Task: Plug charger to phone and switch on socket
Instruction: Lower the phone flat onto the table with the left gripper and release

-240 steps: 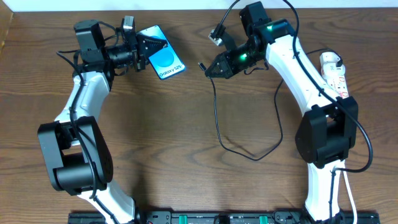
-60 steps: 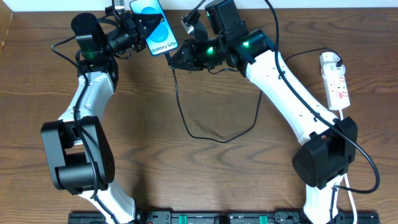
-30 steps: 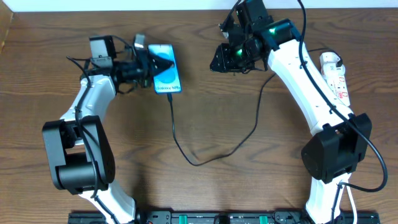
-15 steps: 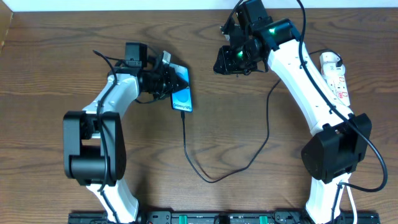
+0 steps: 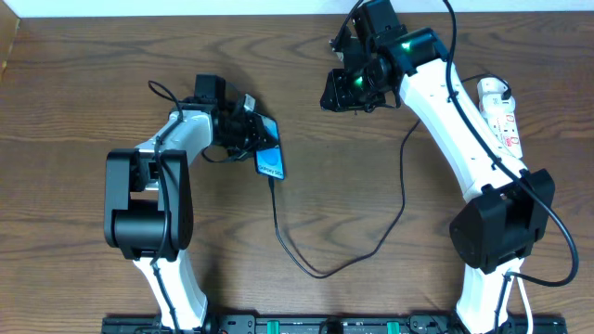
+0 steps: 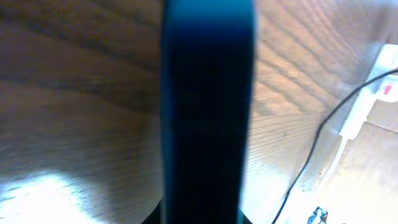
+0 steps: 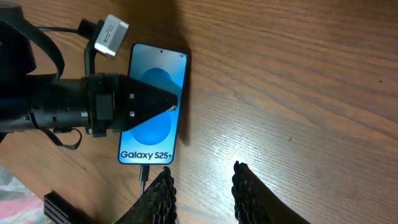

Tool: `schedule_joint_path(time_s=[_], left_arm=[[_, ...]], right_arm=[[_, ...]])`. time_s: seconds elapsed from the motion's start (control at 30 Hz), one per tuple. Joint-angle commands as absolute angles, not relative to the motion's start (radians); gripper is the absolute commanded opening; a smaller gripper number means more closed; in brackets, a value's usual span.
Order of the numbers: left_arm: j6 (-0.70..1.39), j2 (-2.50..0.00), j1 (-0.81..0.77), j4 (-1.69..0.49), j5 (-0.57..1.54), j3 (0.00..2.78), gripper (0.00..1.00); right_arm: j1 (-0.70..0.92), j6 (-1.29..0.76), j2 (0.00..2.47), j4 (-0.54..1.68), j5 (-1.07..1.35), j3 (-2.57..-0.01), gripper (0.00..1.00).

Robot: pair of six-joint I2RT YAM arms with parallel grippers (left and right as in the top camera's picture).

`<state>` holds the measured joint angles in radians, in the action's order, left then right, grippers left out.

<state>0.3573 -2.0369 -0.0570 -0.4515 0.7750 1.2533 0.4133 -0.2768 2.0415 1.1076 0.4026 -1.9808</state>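
The phone (image 5: 270, 162), its screen lit blue, is held just above the table with my left gripper (image 5: 258, 145) shut on its middle. The right wrist view shows the phone (image 7: 147, 142) face up and the left fingers (image 7: 163, 103) across the screen. The charger's black plug (image 7: 144, 172) sits in the phone's lower end. Its thin cable (image 5: 320, 271) loops down over the table, then climbs behind my right arm. My right gripper (image 5: 337, 93) hangs open to the phone's right, nothing between its fingers (image 7: 249, 190). The white socket (image 5: 502, 116) lies at the far right.
In the left wrist view the phone's dark edge (image 6: 208, 112) fills the middle. Behind it lie the socket (image 6: 367, 102) and the cable (image 6: 308, 162). My right arm (image 5: 464, 139) stretches from the socket side toward the table's centre. The wall edge (image 5: 278, 7) runs along the back.
My left gripper has carried the phone right and toward the front, and the cable's loop has shifted toward the front with it. The right arm has hardly moved.
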Motion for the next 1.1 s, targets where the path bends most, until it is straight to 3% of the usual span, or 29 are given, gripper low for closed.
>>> schedule_joint_path(time_s=[0.0, 0.57, 0.73, 1.07], left_arm=[[0.333, -2.033, -0.054, -0.479, 0.720, 1.262, 0.07], [0.333, -2.039, -0.054, -0.490, 0.686, 1.260, 0.08], [0.333, -2.039, -0.054, -0.489, 0.686, 1.260, 0.16], [0.333, -2.039, -0.054, -0.489, 0.686, 1.260, 0.17]], right_arm=[[0.413, -0.260, 2.014, 1.113, 0.394, -1.996, 0.30], [0.413, -0.260, 2.014, 1.119, 0.394, -1.996, 0.29], [0.413, -0.260, 2.014, 1.119, 0.394, -1.996, 0.29], [0.413, -0.260, 2.014, 1.119, 0.394, -1.996, 0.29]])
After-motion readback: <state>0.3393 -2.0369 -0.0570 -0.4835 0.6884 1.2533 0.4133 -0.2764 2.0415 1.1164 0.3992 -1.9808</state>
